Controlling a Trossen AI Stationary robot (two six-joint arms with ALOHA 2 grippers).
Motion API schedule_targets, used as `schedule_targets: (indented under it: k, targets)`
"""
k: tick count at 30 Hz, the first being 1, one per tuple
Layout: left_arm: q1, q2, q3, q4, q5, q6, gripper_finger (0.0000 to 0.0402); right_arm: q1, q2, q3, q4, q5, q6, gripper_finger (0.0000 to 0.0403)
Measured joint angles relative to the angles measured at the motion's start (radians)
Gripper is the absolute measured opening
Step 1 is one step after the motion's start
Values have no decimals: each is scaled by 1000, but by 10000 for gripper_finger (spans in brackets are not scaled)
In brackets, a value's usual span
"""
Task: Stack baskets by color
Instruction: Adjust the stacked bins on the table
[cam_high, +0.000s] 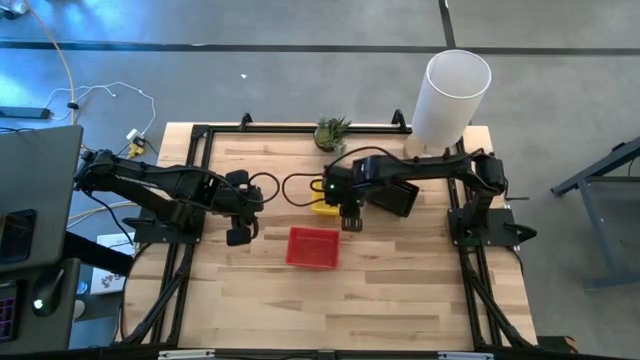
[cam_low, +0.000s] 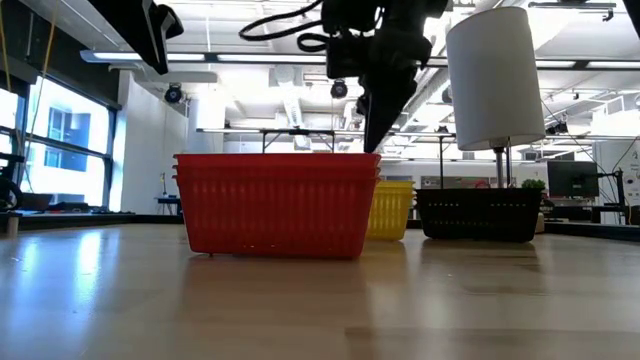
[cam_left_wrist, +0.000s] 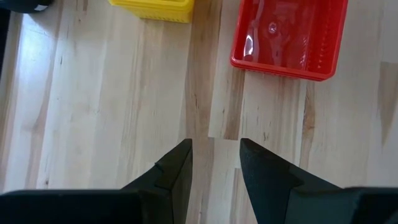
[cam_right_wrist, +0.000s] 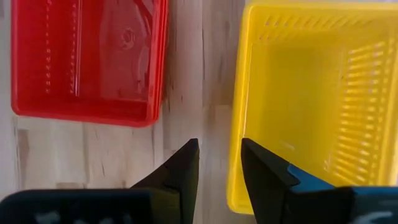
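Observation:
A stack of red baskets (cam_high: 313, 247) (cam_low: 278, 203) stands on its base mid-table. Just beyond it sits a yellow basket (cam_high: 322, 206) (cam_right_wrist: 311, 99), and to its right a black basket (cam_low: 480, 213), both on the wood. My right gripper (cam_high: 350, 222) (cam_right_wrist: 219, 155) hangs open and pointing down over the gap between the red stack (cam_right_wrist: 87, 59) and the yellow basket, its tips just above rim height (cam_low: 372, 140). My left gripper (cam_high: 240, 232) (cam_left_wrist: 216, 155) hovers open over bare wood to the left of the red stack (cam_left_wrist: 289, 34), holding nothing.
A tall white cylinder (cam_high: 455, 95) (cam_low: 495, 75) stands at the table's far right corner. A small green plant (cam_high: 332, 131) sits at the far edge. The black frame rails (cam_high: 200, 180) run along the table's sides. Bare wood (cam_high: 330, 310) lies toward the near edge.

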Motion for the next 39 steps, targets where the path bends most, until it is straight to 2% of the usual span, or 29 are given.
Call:
schedule_targets:
  k: [21, 31, 39]
  targets:
    - [0, 2, 0, 3, -7, 0, 121, 17, 102, -1, 51, -69, 17, 108]
    - [0, 2, 0, 3, -18, 0, 121, -8, 156, -1, 52, 8, 7, 108]
    - [0, 2, 0, 3, -21, 0, 121, -45, 157, -1, 97, -16, 14, 108]
